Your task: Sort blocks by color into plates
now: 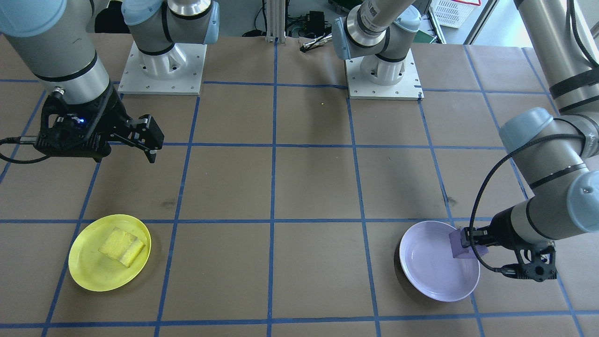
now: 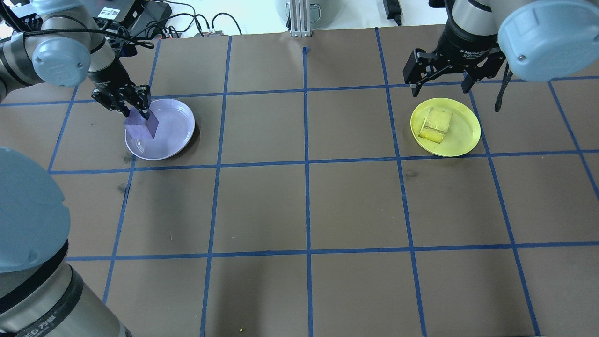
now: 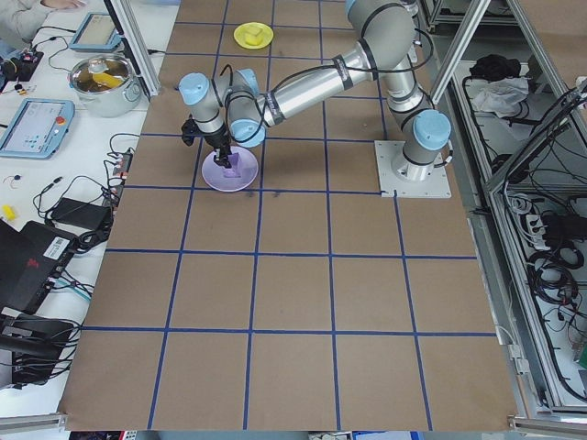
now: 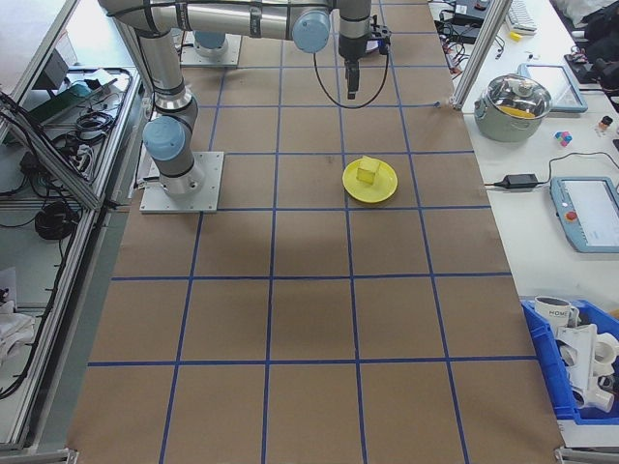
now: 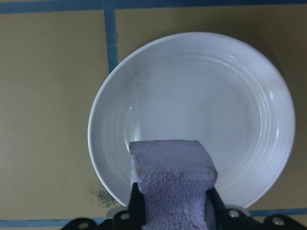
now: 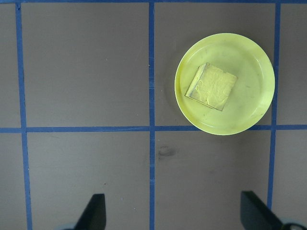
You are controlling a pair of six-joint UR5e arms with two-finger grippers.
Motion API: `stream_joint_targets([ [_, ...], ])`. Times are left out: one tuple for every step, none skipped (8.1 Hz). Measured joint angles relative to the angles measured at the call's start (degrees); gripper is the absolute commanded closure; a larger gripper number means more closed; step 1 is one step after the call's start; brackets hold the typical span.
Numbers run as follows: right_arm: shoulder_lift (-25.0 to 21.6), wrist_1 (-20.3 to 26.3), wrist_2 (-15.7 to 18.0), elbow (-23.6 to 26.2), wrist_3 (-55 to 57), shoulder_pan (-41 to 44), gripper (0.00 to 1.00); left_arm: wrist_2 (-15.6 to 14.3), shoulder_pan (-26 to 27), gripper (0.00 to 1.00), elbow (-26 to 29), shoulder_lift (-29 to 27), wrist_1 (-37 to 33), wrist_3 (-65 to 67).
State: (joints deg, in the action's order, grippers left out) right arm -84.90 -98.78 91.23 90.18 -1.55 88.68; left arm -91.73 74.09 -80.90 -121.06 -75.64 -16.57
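Observation:
My left gripper (image 2: 139,108) is shut on the lavender-purple block (image 2: 140,126) and holds it above the lavender plate (image 2: 174,125), over the plate's left rim. In the left wrist view the block (image 5: 172,179) sits between the fingers, with the plate (image 5: 201,96) below it. The front view shows this gripper (image 1: 469,238), block (image 1: 459,246) and plate (image 1: 433,267) on the right. The yellow block (image 2: 436,124) lies in the yellow plate (image 2: 468,135). My right gripper (image 2: 441,90) hangs open and empty behind that plate. Its wrist view shows the block (image 6: 211,87) and plate (image 6: 249,112).
Brown paper with a blue tape grid (image 2: 306,161) covers the table. The two arm bases (image 1: 161,70) (image 1: 383,75) stand at the robot's edge. A steel pot (image 3: 101,78), tablets and cables lie off the table's left end. A blue bin (image 4: 580,358) sits beyond the right end.

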Motion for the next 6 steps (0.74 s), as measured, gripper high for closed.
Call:
stream_joint_targets([
  [0.0,0.03,0.0,0.0,-0.01,0.0,0.0,0.55,0.73,0.95,0.32,-0.64,0.01,0.64],
  [0.0,0.06,0.0,0.0,0.01,0.0,0.0,1.38,1.13,0.77,0.9,-0.97,-0.13,1.42],
  [0.0,0.06,0.0,0.0,0.01,0.0,0.0,1.88,1.26,0.68,1.3,-1.19,-0.24,1.79],
  [0.0,0.04,0.0,0.0,0.02,0.0,0.0,2.07,1.28,0.59,1.49,-1.77,-0.14,1.77],
  [0.0,0.04,0.0,0.0,0.04,0.0,0.0,2.14,1.24,0.55,1.62,-2.58,0.0,1.75],
  [0.04,0.02,0.0,0.0,0.02,0.0,0.0,2.2,1.27,0.44,1.66,-3.12,0.08,2.09],
])
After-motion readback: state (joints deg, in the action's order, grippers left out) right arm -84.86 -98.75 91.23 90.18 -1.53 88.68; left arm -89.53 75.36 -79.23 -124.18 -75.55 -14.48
